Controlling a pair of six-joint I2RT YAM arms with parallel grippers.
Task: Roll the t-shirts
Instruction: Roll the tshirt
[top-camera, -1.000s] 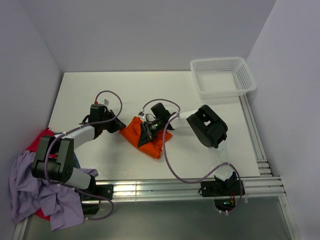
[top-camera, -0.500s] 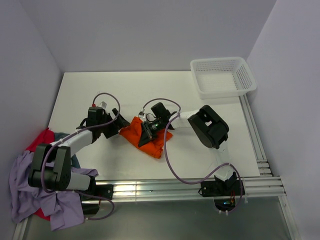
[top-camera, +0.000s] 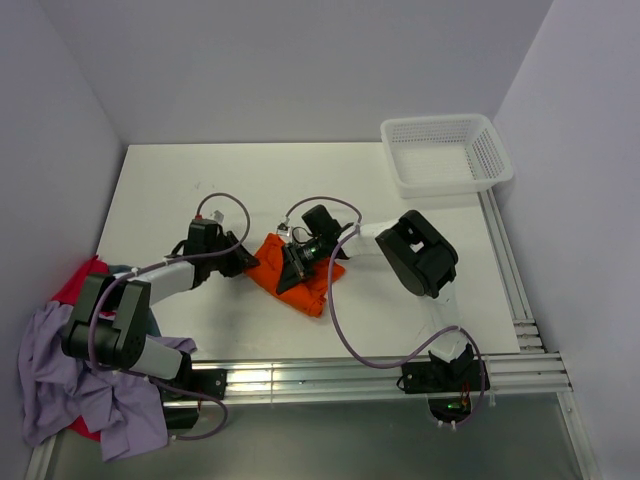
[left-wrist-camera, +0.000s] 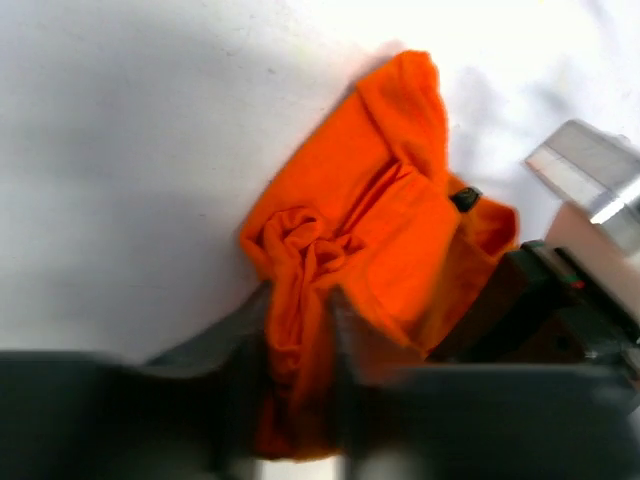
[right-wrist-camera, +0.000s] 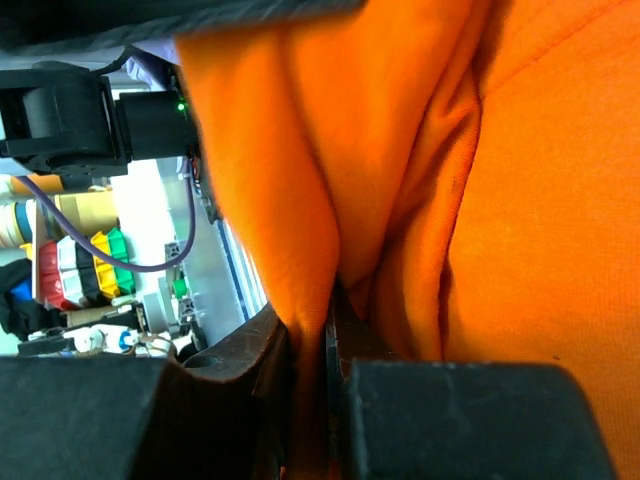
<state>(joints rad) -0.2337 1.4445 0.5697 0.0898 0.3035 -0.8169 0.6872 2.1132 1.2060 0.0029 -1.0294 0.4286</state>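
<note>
Basket (top-camera: 447, 181) back right; orange t-shirt (top-camera: 312, 285) centre, pinched by left end effector (left-wrist-camera: 298, 305) and right end effector (right-wrist-camera: 320, 335).

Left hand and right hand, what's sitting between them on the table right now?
The orange shirt, bunched; the top view shows the left hand at its left edge and the right hand on it.
</note>
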